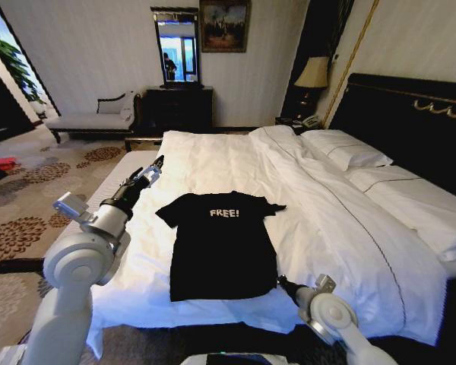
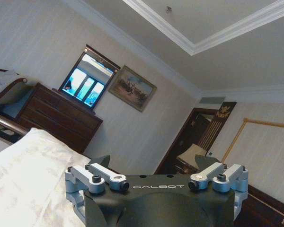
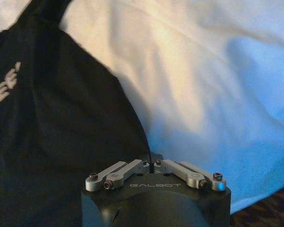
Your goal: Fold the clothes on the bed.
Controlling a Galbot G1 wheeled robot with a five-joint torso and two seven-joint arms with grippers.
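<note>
The clothes (image 1: 220, 243), a black T-shirt with white "FREE!" lettering, lie flat and face up on the white bed (image 1: 319, 220). My right gripper (image 1: 281, 283) is down at the shirt's near right hem corner. In the right wrist view the right gripper (image 3: 154, 158) has its jaws drawn together at the edge of the black cloth (image 3: 61, 132), pinching that corner. My left gripper (image 1: 155, 167) hangs in the air over the bed's left side, apart from the shirt's left sleeve. The left gripper (image 2: 154, 163) is open, its fingers spread wide with nothing between them.
The dark headboard (image 1: 410, 129) and white pillows (image 1: 349, 152) are to the right. Beyond the bed stand a dark dresser (image 1: 178, 106) with a mirror, a chaise bench (image 1: 91, 118) and a bedside lamp (image 1: 313, 74). Patterned carpet (image 1: 30, 220) lies to the left.
</note>
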